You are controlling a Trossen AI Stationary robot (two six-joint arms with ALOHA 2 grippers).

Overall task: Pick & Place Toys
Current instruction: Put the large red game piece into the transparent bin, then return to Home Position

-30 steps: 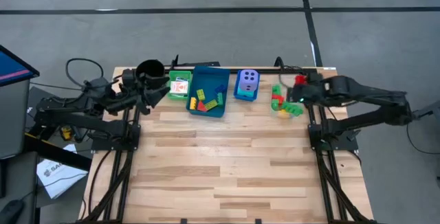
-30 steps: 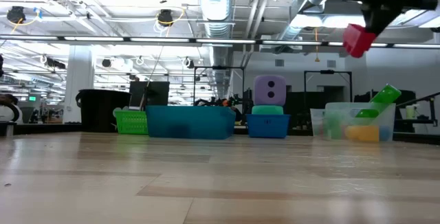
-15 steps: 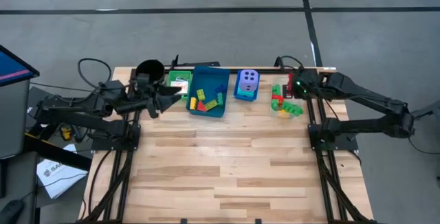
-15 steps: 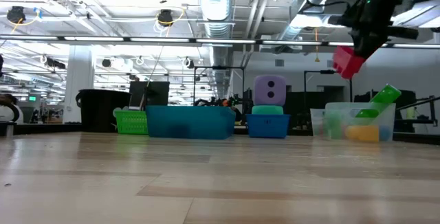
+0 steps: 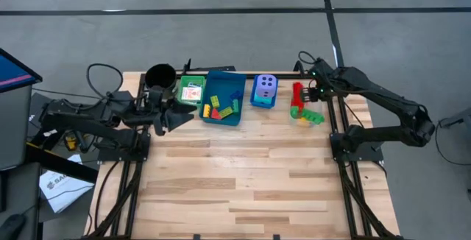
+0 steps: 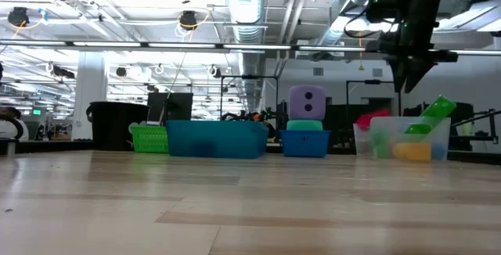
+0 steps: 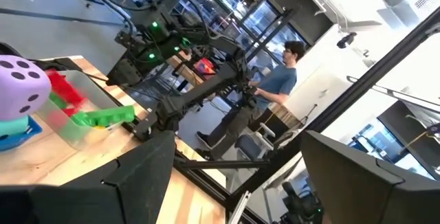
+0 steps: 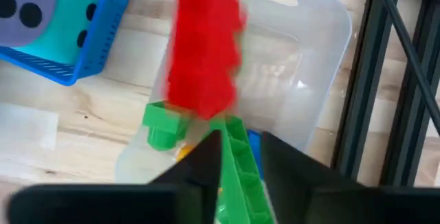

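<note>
**A:** Release comes first. How does the right claw (image 8: 240,141) stand?

**B:** It hangs over the clear tray (image 8: 323,38), fingers narrowly parted with nothing between them. The red brick (image 8: 205,52) is free of it, blurred, at the tray's mouth.

**A:** How to finish the drop well?

**B:** I'd stay centred over the tray until the brick settles. Then rise straight up, so the tips miss the thin wall and the green bricks (image 8: 162,124) piled inside.

**A:** Materials?

**B:** The brick is hard, glossy, blocky plastic and will likely bounce. The tray is thin and see-through with rounded corners, and it may slide on the smooth wooden desk (image 8: 82,107). Just beside the tray, a rounded purple dotted dice cube (image 8: 17,4) sits in a slotted blue tray (image 8: 103,25). The left claw (image 7: 234,155) waits well away from the clear tray, wide and empty.
</note>
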